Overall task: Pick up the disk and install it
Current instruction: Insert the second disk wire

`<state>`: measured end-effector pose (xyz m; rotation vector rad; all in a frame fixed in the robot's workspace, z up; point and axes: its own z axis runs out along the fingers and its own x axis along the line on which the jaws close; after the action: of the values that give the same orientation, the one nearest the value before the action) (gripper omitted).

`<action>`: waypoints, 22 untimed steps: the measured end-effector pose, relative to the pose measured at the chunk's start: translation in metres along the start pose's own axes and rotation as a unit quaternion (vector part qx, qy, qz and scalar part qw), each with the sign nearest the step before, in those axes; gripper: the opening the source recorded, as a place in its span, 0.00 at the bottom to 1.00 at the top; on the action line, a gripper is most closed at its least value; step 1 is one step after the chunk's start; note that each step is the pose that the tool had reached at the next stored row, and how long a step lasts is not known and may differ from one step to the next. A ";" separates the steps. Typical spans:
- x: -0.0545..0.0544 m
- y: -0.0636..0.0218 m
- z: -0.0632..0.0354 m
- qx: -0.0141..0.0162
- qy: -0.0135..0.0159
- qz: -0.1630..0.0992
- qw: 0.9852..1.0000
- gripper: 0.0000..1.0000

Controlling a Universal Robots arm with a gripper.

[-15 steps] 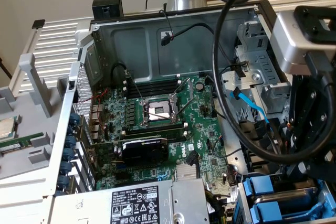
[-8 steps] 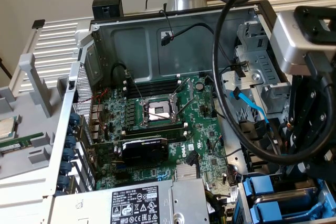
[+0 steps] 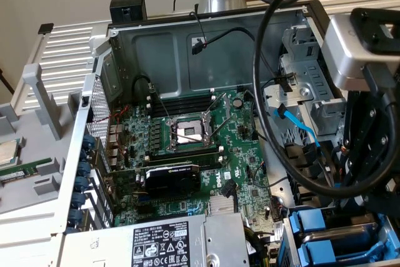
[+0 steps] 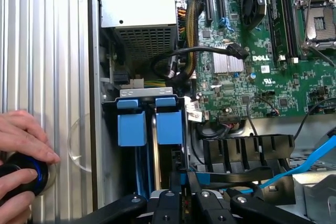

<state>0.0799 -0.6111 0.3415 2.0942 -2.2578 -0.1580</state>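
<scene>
Bay [image 4: 122, 94] holding blue-railed disk [image 4: 169, 124]

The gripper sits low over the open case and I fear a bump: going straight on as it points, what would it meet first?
Probably the blue drive trays in their bay just ahead of the gripper; depth is hard to judge.

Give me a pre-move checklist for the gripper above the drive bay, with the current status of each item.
1. The gripper over the drive bay: ok.
2. The disk held in the gripper: cannot tell.
3. Free slot in the drive bay: cannot tell; two blue trays sit in it.
4. Person's hand away from the work area: not ok, it rests on a black knob beside the case.
5. Blue cable clear of the gripper: cannot tell.
</scene>
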 end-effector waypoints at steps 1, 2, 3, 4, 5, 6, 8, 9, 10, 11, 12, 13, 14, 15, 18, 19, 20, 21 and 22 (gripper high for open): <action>0.000 0.0000 0.0001 0.000 0.000 0.000 1.000 0.16; 0.000 0.0000 0.0001 0.000 -0.001 0.000 1.000 0.16; 0.001 -0.0001 0.0000 0.000 -0.001 0.000 1.000 0.16; 0.001 -0.0001 0.0000 0.000 -0.001 0.000 1.000 0.16; 0.001 -0.0001 0.0000 0.000 -0.002 0.000 1.000 0.16; 0.001 -0.0001 0.0000 0.000 -0.002 0.000 1.000 0.16; 0.001 -0.0001 0.0000 0.000 -0.003 0.000 1.000 0.16; 0.002 -0.0001 0.0000 0.000 -0.003 0.000 1.000 0.16; 0.002 -0.0001 0.0000 0.000 -0.003 0.000 1.000 0.16; 0.002 -0.0002 0.0000 0.000 -0.004 0.000 1.000 0.16; 0.003 -0.0003 0.0001 0.000 -0.005 -0.001 1.000 0.16; 0.003 -0.0003 0.0001 0.000 -0.005 -0.001 1.000 0.16; 0.003 -0.0003 0.0001 0.000 -0.005 -0.001 1.000 0.16; 0.003 -0.0003 0.0001 0.000 -0.005 -0.001 1.000 0.16; 0.004 -0.0003 0.0002 0.000 -0.006 -0.001 1.000 0.16; 0.004 -0.0003 0.0002 0.000 -0.006 -0.001 1.000 0.16; 0.004 -0.0003 0.0003 -0.001 -0.006 -0.001 1.000 0.16; 0.004 -0.0003 0.0003 -0.001 -0.007 -0.001 1.000 0.16; 0.004 -0.0003 0.0003 -0.001 -0.007 -0.001 1.000 0.16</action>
<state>0.0799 -0.6149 0.3411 2.1008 -2.2632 -0.1740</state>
